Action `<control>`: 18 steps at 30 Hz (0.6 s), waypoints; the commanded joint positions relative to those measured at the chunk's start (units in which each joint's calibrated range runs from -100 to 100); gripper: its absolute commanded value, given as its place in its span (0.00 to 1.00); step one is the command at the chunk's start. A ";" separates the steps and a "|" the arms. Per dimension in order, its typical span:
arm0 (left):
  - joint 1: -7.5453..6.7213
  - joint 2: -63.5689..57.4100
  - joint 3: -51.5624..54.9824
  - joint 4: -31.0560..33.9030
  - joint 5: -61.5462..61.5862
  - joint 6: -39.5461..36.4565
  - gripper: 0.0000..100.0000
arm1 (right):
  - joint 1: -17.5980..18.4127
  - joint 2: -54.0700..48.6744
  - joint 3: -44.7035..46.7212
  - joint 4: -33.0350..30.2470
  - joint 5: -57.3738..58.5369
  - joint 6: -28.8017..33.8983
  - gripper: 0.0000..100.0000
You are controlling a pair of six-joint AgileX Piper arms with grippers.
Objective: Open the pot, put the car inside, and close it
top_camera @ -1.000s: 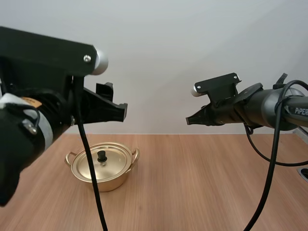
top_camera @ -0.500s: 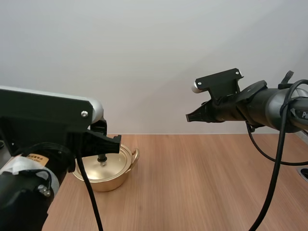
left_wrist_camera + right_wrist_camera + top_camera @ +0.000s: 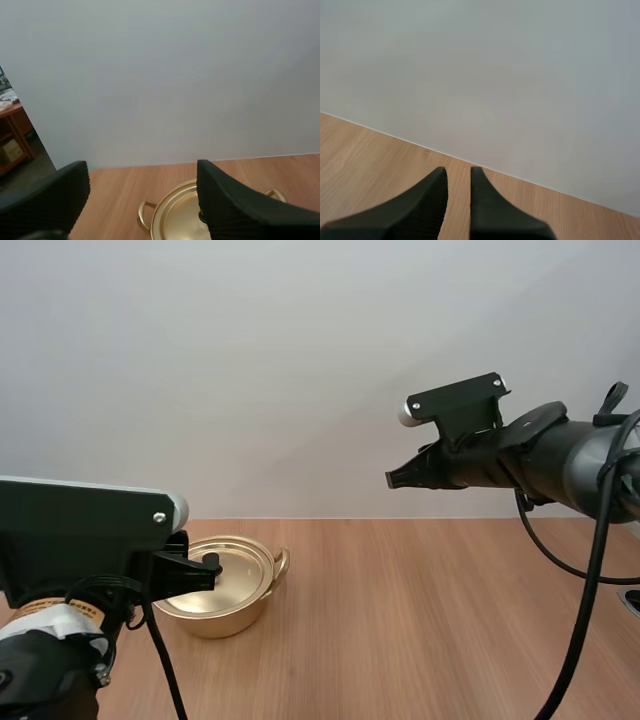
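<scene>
A: Where's the pot?
B: Gold pot (image 3: 228, 608) on the wooden surface (image 3: 420, 620), over on the left arm's side. Lid (image 3: 243, 575) is on, black knob (image 3: 211, 560) in the middle.

A: Left arm?
B: Left gripper (image 3: 198, 568) is up well above the lid. On the left wrist view the fingers (image 3: 50, 200) stand wide apart. Only the lid and one pot handle (image 3: 144, 214) show in the gap. The knob is mostly hidden behind one finger.

A: So nothing gripped?
B: Nothing pinched.

A: Right arm?
B: Right gripper (image 3: 390, 481) is held high above the surface, well apart from the pot, pointing toward the left arm's side. On the right wrist view its fingers (image 3: 422, 210) are part open, with a small gap between the tips and nothing in it. Bare wood below them.
</scene>
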 commanded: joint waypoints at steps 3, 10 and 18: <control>-3.34 0.00 4.16 2.99 -16.12 -1.49 1.00 | -0.03 -4.02 0.08 -0.03 0.16 0.43 0.29; -7.29 0.00 12.80 6.45 -25.16 -2.29 0.98 | -0.03 -11.87 0.08 0.09 4.04 3.87 0.29; -10.05 0.00 16.24 6.90 -30.46 -7.54 0.98 | -0.03 -17.13 0.08 -0.51 14.34 4.88 0.29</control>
